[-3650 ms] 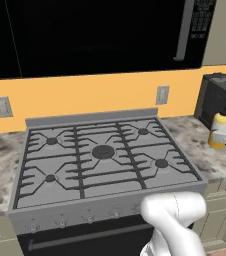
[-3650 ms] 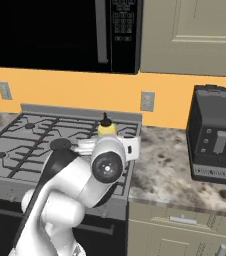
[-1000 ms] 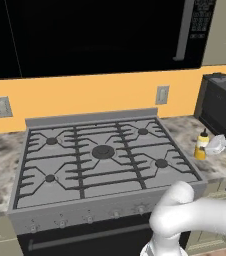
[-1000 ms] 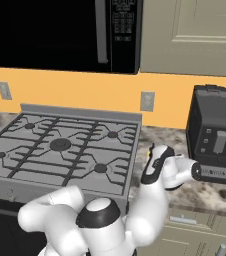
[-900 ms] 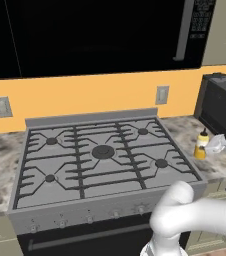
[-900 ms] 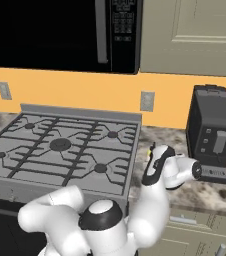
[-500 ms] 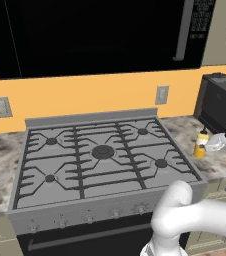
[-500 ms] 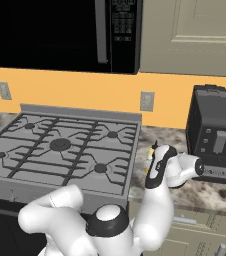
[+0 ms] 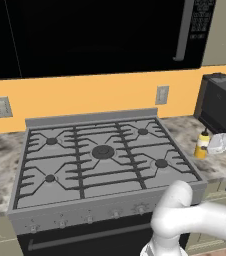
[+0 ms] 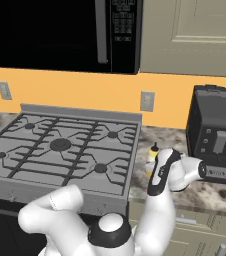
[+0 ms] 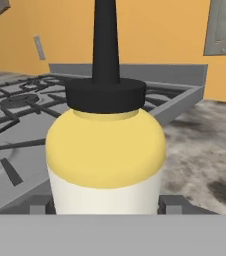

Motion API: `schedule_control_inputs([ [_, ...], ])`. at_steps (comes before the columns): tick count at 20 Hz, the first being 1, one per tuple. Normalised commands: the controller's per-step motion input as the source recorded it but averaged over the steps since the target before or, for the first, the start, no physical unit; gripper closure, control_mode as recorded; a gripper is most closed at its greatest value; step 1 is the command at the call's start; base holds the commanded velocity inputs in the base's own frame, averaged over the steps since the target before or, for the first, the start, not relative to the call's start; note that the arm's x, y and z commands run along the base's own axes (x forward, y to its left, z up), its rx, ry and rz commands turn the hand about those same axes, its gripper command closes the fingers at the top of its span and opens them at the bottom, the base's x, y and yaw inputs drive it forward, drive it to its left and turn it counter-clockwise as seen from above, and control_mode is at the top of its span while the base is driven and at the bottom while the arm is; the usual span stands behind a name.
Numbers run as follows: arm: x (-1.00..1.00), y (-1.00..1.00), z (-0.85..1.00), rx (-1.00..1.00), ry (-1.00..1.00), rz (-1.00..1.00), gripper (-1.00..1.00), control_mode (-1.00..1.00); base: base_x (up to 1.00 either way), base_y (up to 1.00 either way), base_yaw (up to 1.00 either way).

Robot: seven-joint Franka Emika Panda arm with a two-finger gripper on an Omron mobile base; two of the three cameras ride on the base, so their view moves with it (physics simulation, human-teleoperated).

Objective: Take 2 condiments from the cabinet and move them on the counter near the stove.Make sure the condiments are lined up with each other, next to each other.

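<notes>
The yellow bottle point(image 11: 105, 150) stands upright on the counter point(image 10: 205, 192) just past the stove's point(image 9: 102, 160) right edge, at about 3 o'clock from the burners in the left base view, which is the spot the task asks for. In the hand view it sits dead centre and very close, its black cap point(image 11: 105, 87) pointing to 12 o'clock, with the stove grates behind it at 9 to 10 o'clock. The gripper point(image 10: 155, 172) is level with the bottle, coming at it from the side, so the bottle stays vertical and does not tip. The two finger tips point(image 11: 40, 205) flank the bottle's middle, but whether they press on it or stand just off it cannot be told. The black coffee machine point(image 10: 212, 135) stands at 2 o'clock from the bottle in the right base view, leaving bare counter alongside for the second condiment. Judging by this, the first bottle is placed or nearly so; the red one is yet to be fetched.
</notes>
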Motion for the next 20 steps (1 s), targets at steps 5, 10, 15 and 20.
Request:
schedule_control_inputs([
  [5,-0.31,0.08,-0.22,-0.03,0.00,0.04,1.00,-1.00,0.00,0.00,0.00],
  [10,-0.29,0.07,-0.11,-0.01,0.00,0.01,1.00,-1.00,0.00,0.00,0.00],
  [15,-0.40,0.10,-0.11,-0.01,0.00,0.00,-1.00,-1.00,0.00,0.00,0.00],
  [20,-0.24,0.14,-0.01,0.00,-0.02,0.00,-1.00,-1.00,0.00,0.00,0.00],
])
